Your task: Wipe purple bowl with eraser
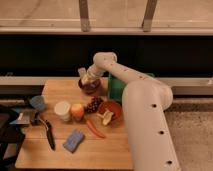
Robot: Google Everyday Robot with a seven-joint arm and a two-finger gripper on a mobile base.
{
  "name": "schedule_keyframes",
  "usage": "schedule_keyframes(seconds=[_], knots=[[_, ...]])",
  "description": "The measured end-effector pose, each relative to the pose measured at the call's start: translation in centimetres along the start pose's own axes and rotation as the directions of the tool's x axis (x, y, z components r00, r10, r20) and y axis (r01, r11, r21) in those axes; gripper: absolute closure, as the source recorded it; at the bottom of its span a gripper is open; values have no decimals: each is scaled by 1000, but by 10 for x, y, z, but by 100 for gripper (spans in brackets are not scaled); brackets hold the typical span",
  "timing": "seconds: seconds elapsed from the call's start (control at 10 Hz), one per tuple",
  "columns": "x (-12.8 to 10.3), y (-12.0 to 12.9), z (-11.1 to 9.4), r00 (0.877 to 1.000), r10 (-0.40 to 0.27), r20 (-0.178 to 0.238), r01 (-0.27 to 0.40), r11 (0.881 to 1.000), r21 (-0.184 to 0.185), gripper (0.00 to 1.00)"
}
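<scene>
The purple bowl (91, 87) sits at the back middle of the wooden table (55, 150). My gripper (86, 78) reaches down from the white arm into the bowl's left rim. A small pale grey-tan block, the eraser (86, 80), shows at the gripper tip, inside the bowl's opening.
An orange-red bowl (111, 111) with pale pieces stands in front of a green box (116, 88). Dark grapes (93, 105), an orange fruit (77, 111), a white cup (62, 110), a chilli (94, 129), a blue sponge pad (74, 140), a black tool (48, 133) and a blue cup (37, 102) lie around.
</scene>
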Motion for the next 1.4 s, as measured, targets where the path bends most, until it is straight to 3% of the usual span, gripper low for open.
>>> schedule_keyframes(seconds=[0.2,0.4,0.6,0.8,1.1,1.4], knots=[[14,-9,-10,1000,22,-15,-22,999,24,100],[28,-32,-21,998,56,-34,-54,996,70,100],[25,-42,-19,997,62,-48,-57,993,106,100],[9,-39,-7,997,48,-56,-41,992,121,100],[-11,-17,9,999,5,-52,0,996,94,100],[-2,-6,7,999,-7,-38,9,999,52,100]])
